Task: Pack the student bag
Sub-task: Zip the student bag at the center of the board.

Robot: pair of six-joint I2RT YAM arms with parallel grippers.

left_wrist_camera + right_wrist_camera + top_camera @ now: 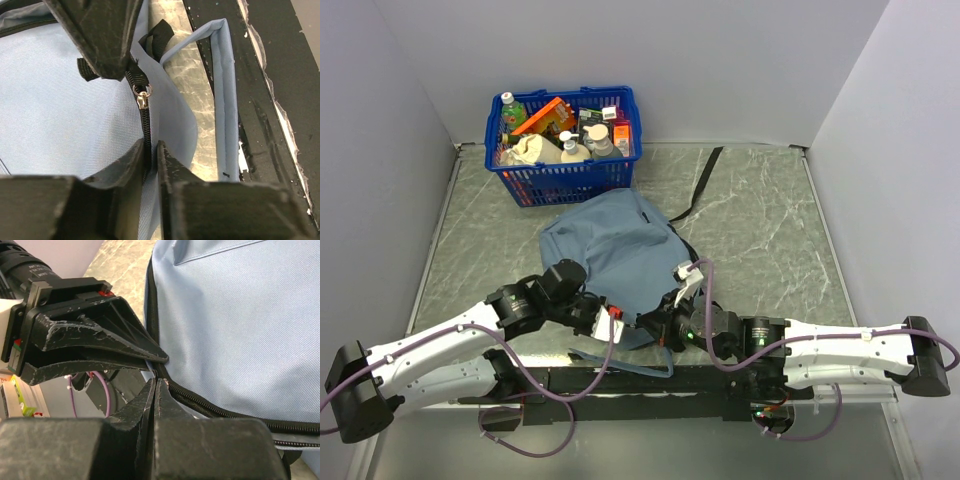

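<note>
Pinching student bag (615, 245) zipper (146, 125), seemingly: left fingers (180, 190), right fingers (190, 440); marbled table (760, 230), white walls (720, 60).

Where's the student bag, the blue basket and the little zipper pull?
student bag (615, 245): top view, middle of its grey-blue fabric.
blue basket (565, 182): top view, on its near wall.
zipper pull (142, 101): left wrist view, on its silver tab.
</note>
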